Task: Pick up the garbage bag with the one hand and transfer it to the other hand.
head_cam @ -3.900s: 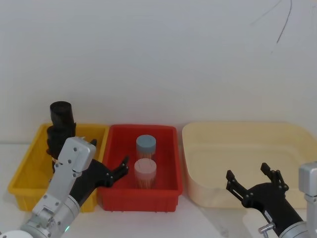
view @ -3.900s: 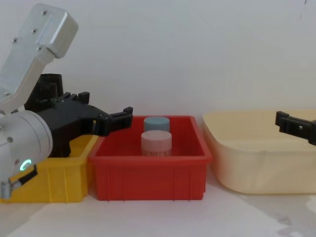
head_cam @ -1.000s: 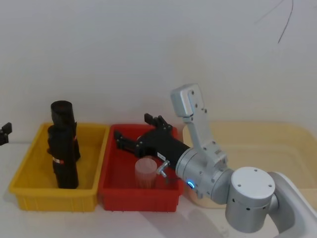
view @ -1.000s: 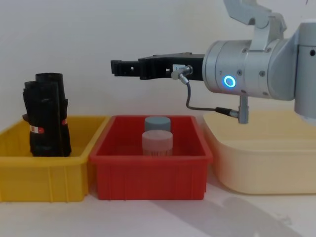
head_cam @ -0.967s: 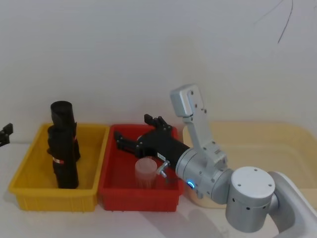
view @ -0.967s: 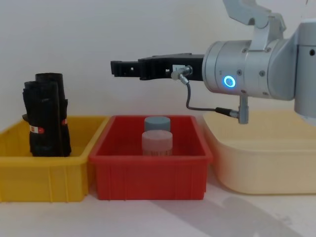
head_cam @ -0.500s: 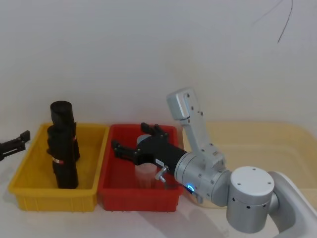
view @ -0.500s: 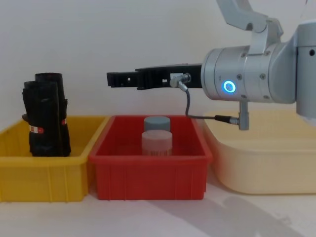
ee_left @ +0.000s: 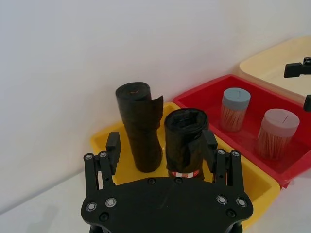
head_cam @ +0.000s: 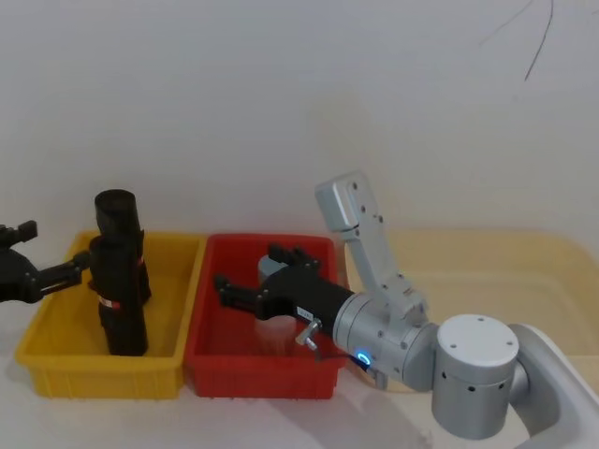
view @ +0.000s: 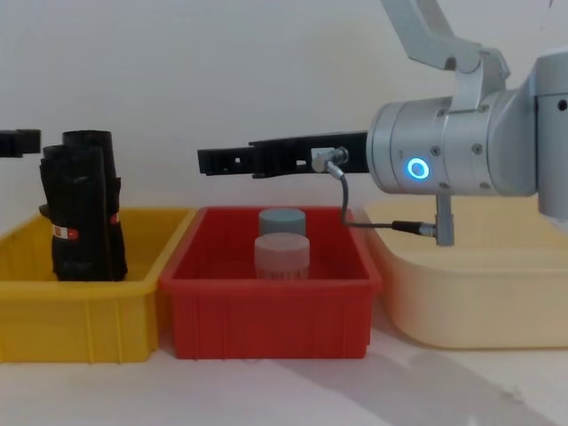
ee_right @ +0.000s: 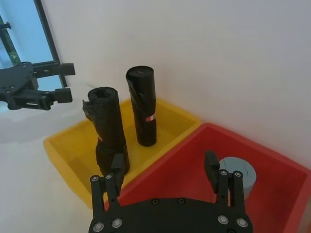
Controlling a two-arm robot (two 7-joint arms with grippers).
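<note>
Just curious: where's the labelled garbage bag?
Head view: the garbage bag stands upright in the yellow bin on the robot's left, in front of the taller black roll.

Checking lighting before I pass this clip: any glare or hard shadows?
Chest view: only a faint, soft shadow on the table before the red bin; the blue ring glows without flare. Right wrist view: a bright window behind the left gripper. Head view: wall evenly lit.

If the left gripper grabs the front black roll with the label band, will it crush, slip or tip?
The garbage bag looks tightly rolled, so probably fairly firm, though its hollow top may dent when squeezed. It stands tall and narrow beside the taller roll in the yellow bin, so a sideways nudge could tip it. Its plastic may be slippery.
</note>
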